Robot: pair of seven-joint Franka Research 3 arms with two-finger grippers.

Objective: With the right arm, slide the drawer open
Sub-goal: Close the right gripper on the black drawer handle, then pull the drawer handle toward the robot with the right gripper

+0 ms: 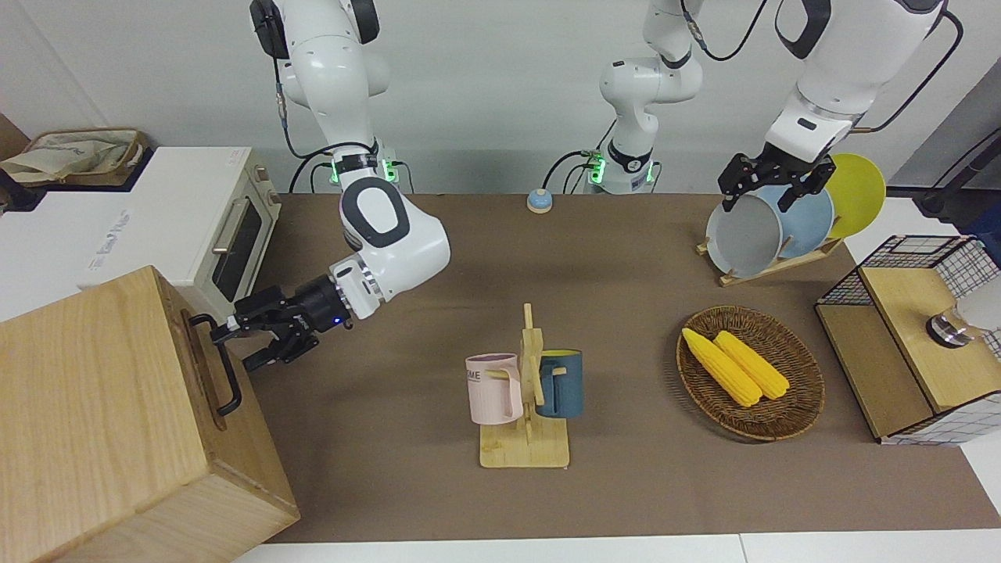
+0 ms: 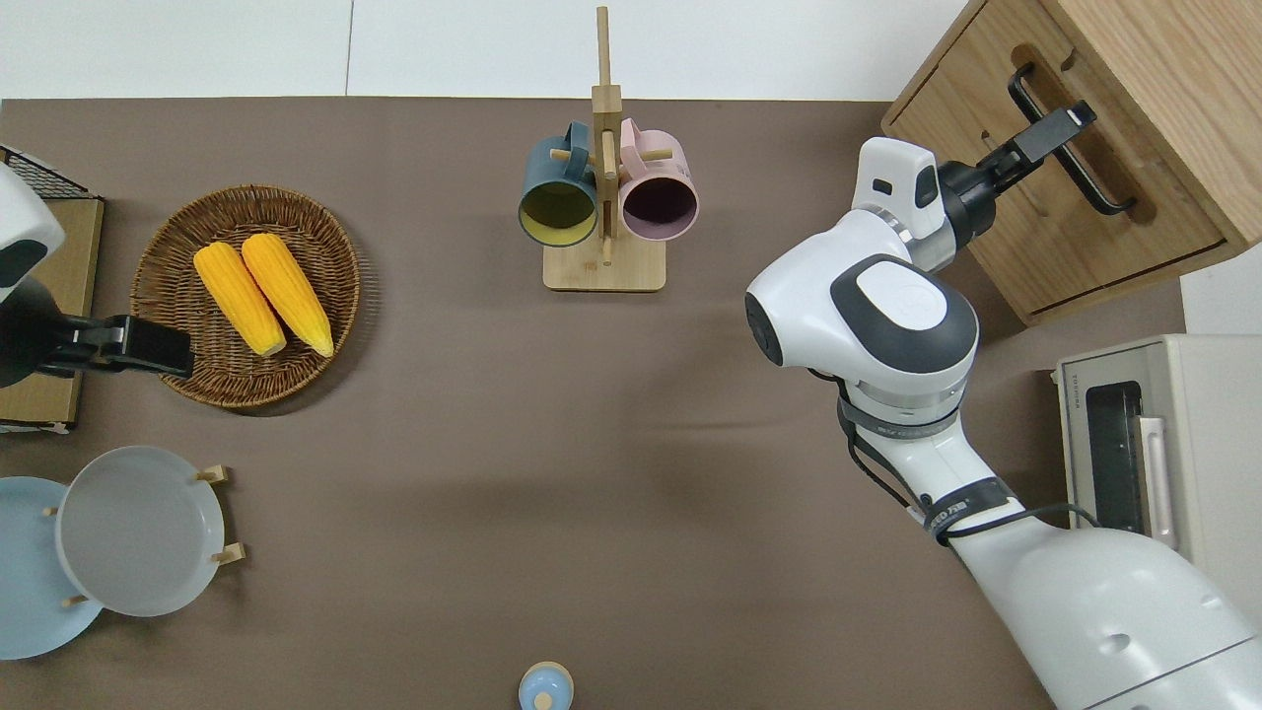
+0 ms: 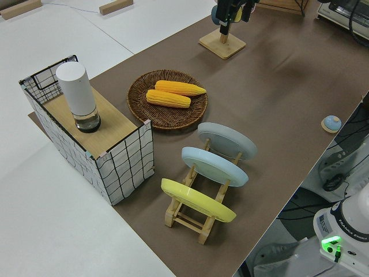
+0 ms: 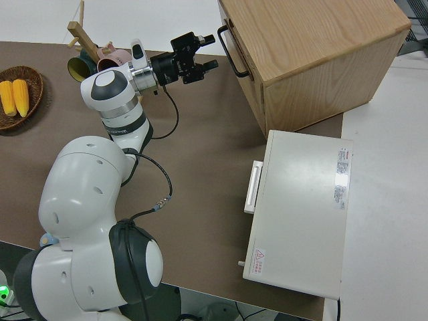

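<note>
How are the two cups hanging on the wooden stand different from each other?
The pink cup is pale pink with dark letters on its side; the blue cup is dark blue with no letters showing. Inside, the pink cup is pink, while the blue cup is yellow. The pink cup hangs toward the right arm's end of the table. Both hang on the wooden stand.

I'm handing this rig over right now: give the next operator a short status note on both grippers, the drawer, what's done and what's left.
Right gripper: open, just short of the drawer's black handle, not yet closed.
Left gripper: parked.
Drawer: looks shut, flush in the wooden cabinet at the right arm's end of the table.
Done: most of the approach to the handle.
Left: reach and close on the handle, pull the drawer out, release.
</note>
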